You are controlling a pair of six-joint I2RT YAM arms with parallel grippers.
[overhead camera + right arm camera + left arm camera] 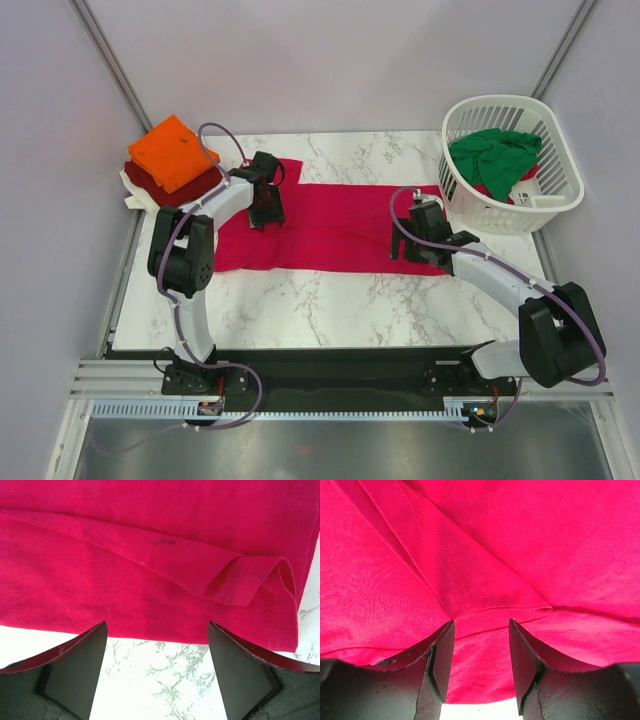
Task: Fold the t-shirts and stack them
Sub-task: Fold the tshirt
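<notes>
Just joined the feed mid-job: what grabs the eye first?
A crimson-red cloth t-shirt spread across the marble table, with the left fingers and right fingers open at its ends. Far left, an orange folded tee tops a stack; far right, a white slatted plastic basket holds a green tee.

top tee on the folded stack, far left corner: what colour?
The top tee is plain orange, no pattern. Shows best in the top external view.

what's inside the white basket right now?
A crumpled green t-shirt fills most of the basket, with a bit of red cloth showing beneath it. Anything else under the green one is covered.
</notes>
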